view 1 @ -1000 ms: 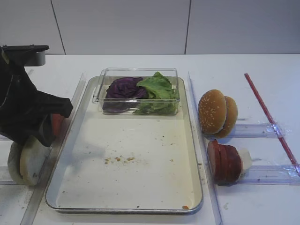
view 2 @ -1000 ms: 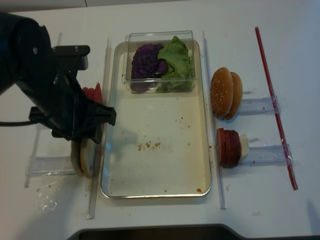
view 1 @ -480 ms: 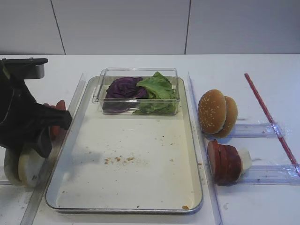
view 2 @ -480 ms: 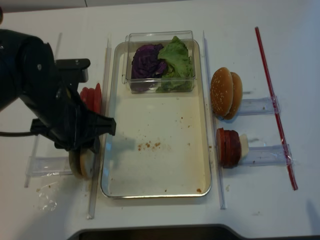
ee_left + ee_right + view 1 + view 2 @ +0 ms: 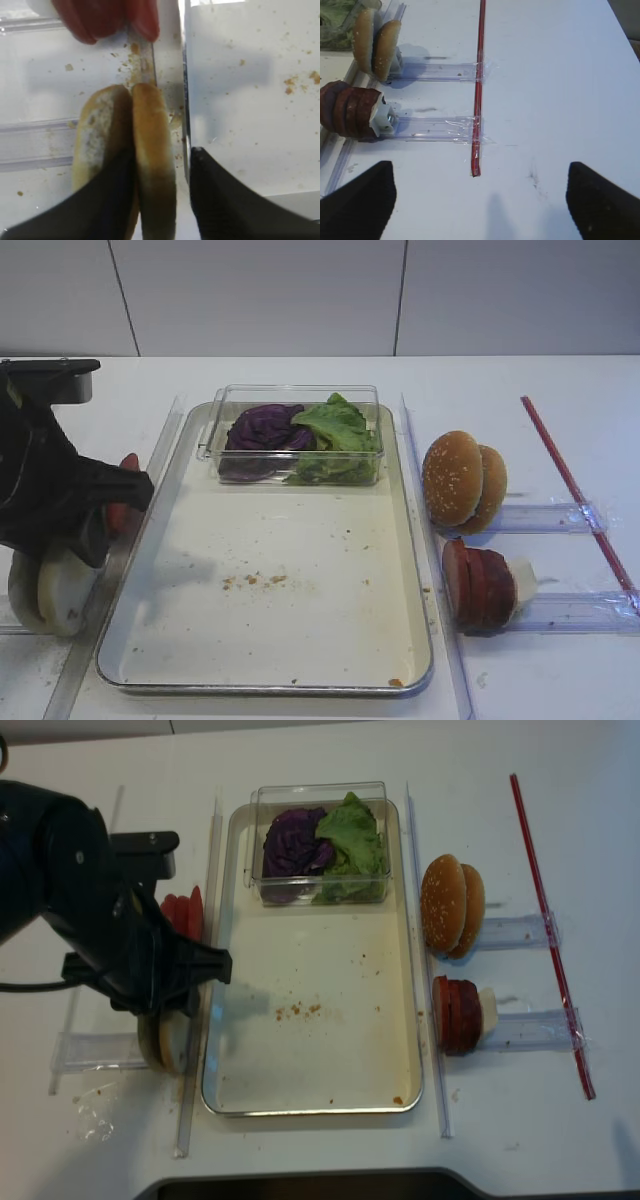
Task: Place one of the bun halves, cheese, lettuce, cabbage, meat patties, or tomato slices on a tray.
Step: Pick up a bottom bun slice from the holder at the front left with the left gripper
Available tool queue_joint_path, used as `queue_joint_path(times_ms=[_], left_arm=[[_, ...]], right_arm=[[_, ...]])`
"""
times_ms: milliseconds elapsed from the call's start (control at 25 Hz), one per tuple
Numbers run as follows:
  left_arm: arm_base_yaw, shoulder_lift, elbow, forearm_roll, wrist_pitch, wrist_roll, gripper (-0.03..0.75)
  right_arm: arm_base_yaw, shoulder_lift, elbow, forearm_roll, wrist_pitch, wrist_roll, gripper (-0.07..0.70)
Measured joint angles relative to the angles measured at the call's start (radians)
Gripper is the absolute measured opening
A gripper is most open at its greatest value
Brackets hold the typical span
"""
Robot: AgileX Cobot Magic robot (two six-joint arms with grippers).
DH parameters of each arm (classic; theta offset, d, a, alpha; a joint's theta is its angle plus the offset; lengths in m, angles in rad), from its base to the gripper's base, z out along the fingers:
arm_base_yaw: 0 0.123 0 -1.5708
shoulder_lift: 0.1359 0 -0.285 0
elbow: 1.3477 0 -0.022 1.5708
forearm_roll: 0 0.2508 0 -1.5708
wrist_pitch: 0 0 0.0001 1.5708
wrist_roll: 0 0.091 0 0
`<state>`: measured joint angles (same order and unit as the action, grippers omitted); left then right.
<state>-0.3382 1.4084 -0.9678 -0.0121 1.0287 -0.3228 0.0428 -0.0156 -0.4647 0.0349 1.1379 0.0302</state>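
Moved: left gripper [image 5: 160,200] has sunk lower over the bun halves [image 5: 152,165] at the left edge, its dark arm covering more of them than a second ago; the bun halves have shifted slightly left
Left gripper: jaws straddle the right-hand bun half, one finger [image 5: 107,200] wedged between the two halves, the other on its outer side, still closing around it
Bun halves: upright on edge, side by side, lower left of the overhead view [image 5: 165,1042], just outside the tray [image 5: 312,1095]
Tomato slices: red, upright, just above the buns [image 5: 182,912]
Tray: centre, bare cream floor with crumbs
Clear box: on the tray's top end [image 5: 320,792], holding cabbage [image 5: 292,845] left, lettuce [image 5: 355,835] right
Right side: sesame bun tops [image 5: 450,906]; meat patties [image 5: 458,1015] below
Right gripper: over bare table at far right, fingers [image 5: 357,205] spread wide, holding nothing
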Motion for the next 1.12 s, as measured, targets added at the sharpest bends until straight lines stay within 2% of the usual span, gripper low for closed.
queue_joint_path(times_ms=[480, 1120], left_arm=[[0.0, 0.0, 0.0, 0.033, 0.0, -0.008, 0.111], [0.0, 0.0, -0.004, 0.04, 0.014, -0.008, 0.081]], right_arm=[[0.0, 0.0, 0.0, 0.0, 0.0, 0.0, 0.688], [0.0, 0.0, 0.0, 0.0, 0.0, 0.0, 0.688]])
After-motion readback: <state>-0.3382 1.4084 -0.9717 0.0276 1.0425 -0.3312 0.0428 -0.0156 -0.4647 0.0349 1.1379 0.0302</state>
